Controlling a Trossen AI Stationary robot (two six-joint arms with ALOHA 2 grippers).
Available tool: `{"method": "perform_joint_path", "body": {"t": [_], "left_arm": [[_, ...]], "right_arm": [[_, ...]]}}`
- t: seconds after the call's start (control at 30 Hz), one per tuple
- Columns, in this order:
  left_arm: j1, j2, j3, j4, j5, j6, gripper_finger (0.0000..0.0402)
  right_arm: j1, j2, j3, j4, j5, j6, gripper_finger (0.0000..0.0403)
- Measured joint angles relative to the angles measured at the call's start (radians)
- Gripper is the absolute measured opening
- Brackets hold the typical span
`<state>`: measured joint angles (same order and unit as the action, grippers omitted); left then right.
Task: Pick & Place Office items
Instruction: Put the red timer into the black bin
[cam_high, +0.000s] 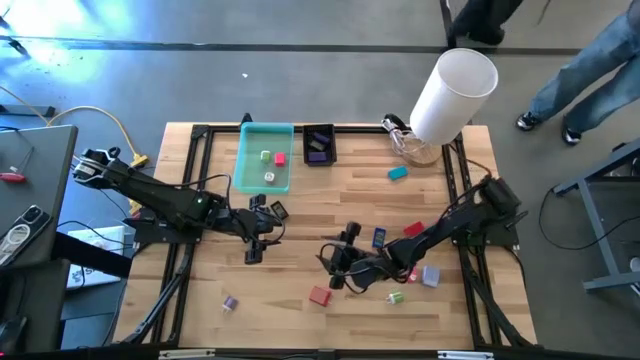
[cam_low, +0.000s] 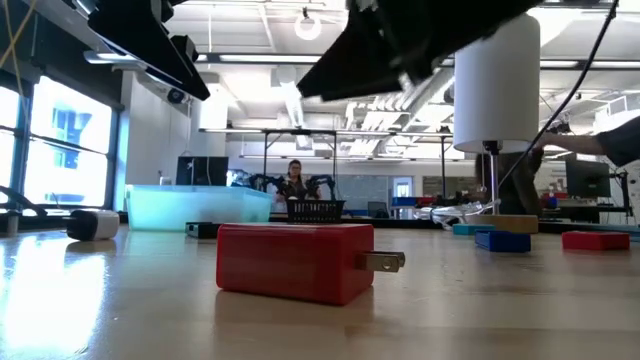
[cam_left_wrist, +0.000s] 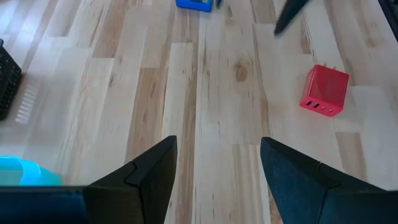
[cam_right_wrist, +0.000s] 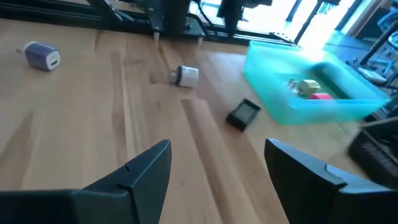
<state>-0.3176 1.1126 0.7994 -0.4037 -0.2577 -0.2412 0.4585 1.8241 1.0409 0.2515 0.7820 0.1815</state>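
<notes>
overhead view of a wooden table (cam_high: 300, 330). the left gripper (cam_high: 254, 252) hovers near centre, fingers apart, holding nothing. the right gripper (cam_high: 335, 262) hovers at about four o'clock of it, also open and empty. office items lie scattered: a red charger block (cam_high: 320, 295) at six o'clock, others in the teal tray (cam_high: 246, 160) at eleven.

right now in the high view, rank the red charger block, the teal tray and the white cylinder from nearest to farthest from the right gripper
From the right gripper, open above mid-table:
1. Red charger block, just below it toward the table's near edge.
2. Teal tray, at the far edge on the left arm's side.
3. White cylinder, at the far right corner.
</notes>
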Motion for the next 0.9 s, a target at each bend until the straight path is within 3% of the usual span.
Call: {"method": "perform_joint_path", "body": {"t": [0.2,0.4,0.6,0.7,0.9], "left_arm": [[0.0,0.0,0.0,0.0,0.052,-0.003,0.0224],[0.0,0.0,0.0,0.0,0.087,-0.014,0.0224],[0.0,0.032,0.0,0.004,0.087,-0.022,0.0224],[0.0,0.06,0.0,0.01,0.087,-0.022,0.0224],[0.0,0.12,-0.001,0.057,0.086,-0.011,0.0224]], "right_arm": [[0.006,-0.192,0.0,-0.317,-0.071,0.145,0.0247],[-0.002,-0.36,0.0,-0.628,-0.311,0.568,0.0247],[0.001,-0.388,0.0,-0.866,-0.564,0.855,0.0247],[0.012,-0.377,0.0,-0.964,-0.584,0.982,0.0247],[0.001,-0.328,0.0,-1.1,-0.517,1.232,0.0247]]}}
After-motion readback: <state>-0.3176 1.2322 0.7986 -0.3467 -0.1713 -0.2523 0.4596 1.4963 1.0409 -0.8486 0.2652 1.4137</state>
